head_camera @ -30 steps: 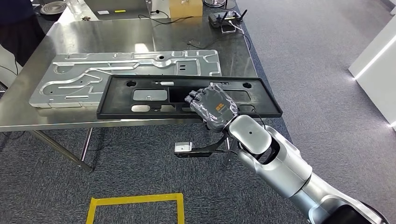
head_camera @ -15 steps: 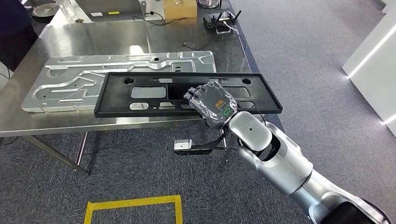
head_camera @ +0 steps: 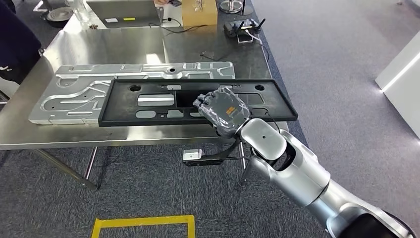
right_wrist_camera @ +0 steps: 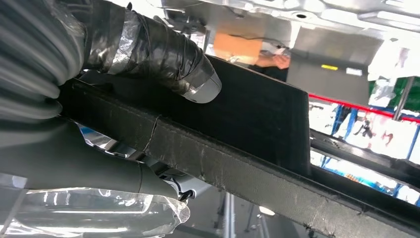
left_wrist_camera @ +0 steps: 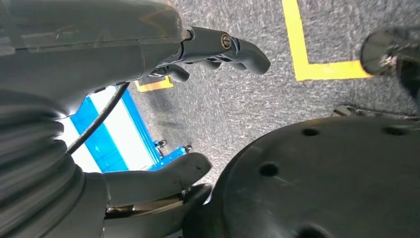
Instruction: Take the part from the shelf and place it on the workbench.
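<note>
On the steel workbench (head_camera: 124,47) there is one cardboard box (head_camera: 199,12) at the far end; what is inside it cannot be seen. Beside the box lie one open laptop (head_camera: 124,10) and one remote controller (head_camera: 242,29) with cables. The workbench carries two long flat parts: one silver metal panel (head_camera: 74,87) and one black panel (head_camera: 158,101). The black panel lies in front of the silver panel and partly over its near edge, and its right end reaches out past the corner of the workbench. It is about level; whether its underside rests on the workbench I cannot tell. The right hand (head_camera: 224,110), wrapped in clear film, holds the black panel at its near edge, to the right of the middle. In the right wrist view the thumb (right_wrist_camera: 163,54) is under the panel (right_wrist_camera: 237,134) and the other fingers are over its top, so the hand is closed around it. The left hand (left_wrist_camera: 148,99) hangs over the grey carpet (left_wrist_camera: 257,94) with its fingers apart and holds nothing. On the carpet, in front of the workbench, there is one yellow tape frame (head_camera: 143,225).
</note>
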You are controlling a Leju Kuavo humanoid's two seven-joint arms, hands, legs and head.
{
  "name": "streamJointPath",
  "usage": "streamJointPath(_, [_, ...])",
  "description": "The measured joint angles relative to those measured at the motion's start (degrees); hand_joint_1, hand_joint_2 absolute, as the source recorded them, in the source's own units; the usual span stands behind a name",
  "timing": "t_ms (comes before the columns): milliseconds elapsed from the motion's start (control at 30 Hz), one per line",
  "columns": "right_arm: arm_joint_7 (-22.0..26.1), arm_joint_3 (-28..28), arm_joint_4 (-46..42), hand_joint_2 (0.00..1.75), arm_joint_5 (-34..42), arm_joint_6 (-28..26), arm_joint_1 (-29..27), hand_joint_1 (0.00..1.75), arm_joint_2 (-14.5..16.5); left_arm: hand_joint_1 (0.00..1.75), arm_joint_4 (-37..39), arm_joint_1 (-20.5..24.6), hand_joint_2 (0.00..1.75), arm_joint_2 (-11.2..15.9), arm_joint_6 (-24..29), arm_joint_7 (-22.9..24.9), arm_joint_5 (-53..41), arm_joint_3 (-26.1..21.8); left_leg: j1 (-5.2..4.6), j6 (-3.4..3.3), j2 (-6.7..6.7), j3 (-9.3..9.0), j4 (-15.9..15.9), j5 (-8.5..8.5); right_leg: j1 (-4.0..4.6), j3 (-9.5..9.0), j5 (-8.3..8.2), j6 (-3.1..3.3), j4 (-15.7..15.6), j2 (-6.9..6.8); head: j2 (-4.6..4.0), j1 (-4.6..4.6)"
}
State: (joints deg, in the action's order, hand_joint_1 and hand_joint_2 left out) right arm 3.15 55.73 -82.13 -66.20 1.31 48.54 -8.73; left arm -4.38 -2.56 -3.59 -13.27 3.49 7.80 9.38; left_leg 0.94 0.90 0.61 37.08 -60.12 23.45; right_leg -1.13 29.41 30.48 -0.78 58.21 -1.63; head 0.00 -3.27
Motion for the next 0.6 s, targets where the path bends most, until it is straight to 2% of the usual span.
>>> streamJointPath(67, [0.02, 0.03, 0.02, 1.75, 0.03, 0.15, 0.15, 1.75, 0.03, 0.0, 0.03, -0.03, 1.75, -0.01, 0.0, -0.02, 0.08, 0.06, -0.17, -0.97, -0.23, -0.28, 0.5, 0.76, 0.14, -0.29, 0.07, -0.59, -0.01, -0.11, 0.0, 0.02])
streamJointPath(133, [0.04, 0.03, 0.02, 1.75, 0.07, 0.26, 0.28, 1.75, 0.09, 0.0, 0.02, -0.02, 1.75, -0.01, 0.01, -0.07, 0.2, 0.08, -0.08, -1.88, -0.63, -0.98, 0.92, 1.12, -0.05, 0.27, 0.03, -1.03, 1.71, 0.12, 0.0, 0.03])
streamJointPath(167, [0.05, 0.03, 0.03, 1.75, 0.11, 0.32, 0.39, 1.75, 0.11, 0.0, 0.02, 0.05, 1.75, -0.01, 0.03, -0.09, 0.25, 0.09, -0.05, -2.31, -0.79, -1.48, 1.13, 1.32, -0.14, 1.48, 0.39, -1.15, 3.9, 0.39, 0.0, 0.05])
streamJointPath(200, [0.05, 0.04, 0.05, 1.75, 0.15, 0.38, 0.48, 1.75, 0.11, 0.0, 0.02, 0.15, 1.75, -0.02, 0.04, -0.11, 0.33, 0.1, -0.05, -2.72, -0.94, -2.02, 1.31, 1.58, -0.16, 3.44, 1.22, -1.24, 7.14, 0.69, 0.0, 0.07])
streamJointPath(267, [0.07, 0.05, 0.19, 1.75, 0.29, 0.56, 0.56, 1.75, 0.09, 0.0, 0.03, 0.28, 1.75, -0.03, 0.08, -0.13, 0.44, 0.13, -0.28, -3.25, -1.22, -2.8, 1.35, 2.3, -0.02, 8.36, 3.77, -1.2, 13.95, 1.02, 0.0, 0.09])
streamJointPath(300, [0.08, 0.07, 0.28, 1.75, 0.36, 0.65, 0.54, 1.75, 0.06, 0.0, 0.03, 0.29, 1.75, -0.04, 0.08, -0.14, 0.51, 0.14, -0.45, -3.39, -1.43, -3.27, 1.35, 2.71, 0.1, 10.39, 4.61, -1.08, 15.99, 1.07, 0.0, 0.09])
streamJointPath(333, [0.08, 0.08, 0.39, 1.75, 0.45, 0.73, 0.52, 1.75, 0.04, 0.0, 0.03, 0.27, 1.75, -0.04, 0.09, -0.16, 0.55, 0.15, -0.66, -3.49, -1.65, -3.84, 1.35, 3.15, 0.26, 11.59, 4.45, -0.83, 16.31, 1.09, 0.0, 0.08])
streamJointPath(367, [0.08, 0.09, 0.46, 1.75, 0.52, 0.77, 0.52, 1.75, 0.02, 0.0, 0.03, 0.26, 1.75, -0.05, 0.09, -0.17, 0.6, 0.16, -0.91, -3.54, -1.87, -4.52, 1.35, 3.61, 0.48, 11.83, 3.06, -0.4, 14.73, 1.13, 0.0, 0.09])
streamJointPath(400, [0.08, 0.09, 0.5, 1.75, 0.58, 0.79, 0.54, 1.75, 0.01, 0.0, 0.03, 0.26, 1.75, -0.07, 0.09, -0.19, 0.63, 0.16, -1.15, -3.57, -2.05, -5.28, 1.36, 4.12, 0.83, 11.24, 0.47, 0.26, 11.53, 1.21, 0.0, 0.09])
streamJointPath(433, [0.1, 0.09, 0.54, 1.75, 0.62, 0.8, 0.55, 1.75, 0.01, 0.0, 0.03, 0.25, 1.75, -0.24, 0.09, -0.2, 0.69, 0.17, -1.29, -3.57, -2.18, -5.89, 1.4, 4.64, 1.31, 10.35, -2.66, 1.21, 7.79, 1.42, 0.0, 0.08])
streamJointPath(467, [0.12, 0.1, 0.58, 1.75, 0.65, 0.84, 0.61, 1.75, 0.01, 0.0, 0.03, 0.26, 1.75, -0.38, 0.12, -0.21, 0.76, 0.19, -1.37, -3.48, -2.33, -6.38, 1.51, 5.1, 1.74, 9.54, -4.91, 2.03, 4.56, 1.62, 0.0, 0.06])
streamJointPath(500, [0.18, 0.11, 0.64, 1.75, 0.67, 0.9, 0.68, 1.75, 0.03, 0.0, 0.03, 0.3, 1.75, -0.5, 0.18, -0.22, 0.87, 0.19, -1.32, -3.29, -2.43, -6.68, 1.75, 5.45, 2.12, 8.92, -6.39, 2.63, 2.29, 1.8, 0.0, 0.04])
streamJointPath(533, [0.26, 0.1, 0.69, 1.75, 0.68, 0.94, 0.76, 1.75, 0.04, 0.0, 0.03, 0.34, 1.75, -0.6, 0.24, -0.22, 0.97, 0.2, -1.23, -3.02, -2.47, -6.92, 1.82, 5.49, 2.41, 8.56, -6.94, 3.05, 0.99, 1.96, 0.0, 0.06])
streamJointPath(600, [0.38, 0.08, 0.75, 1.75, 0.7, 1.02, 0.9, 1.75, 0.1, 0.0, 0.03, 0.38, 1.75, -0.52, 0.33, -0.22, 1.09, 0.2, -1.19, -2.38, -2.37, -7.41, 1.79, 5.2, 2.24, 7.39, -6.87, 3.26, -0.38, 1.87, 0.0, 0.13])
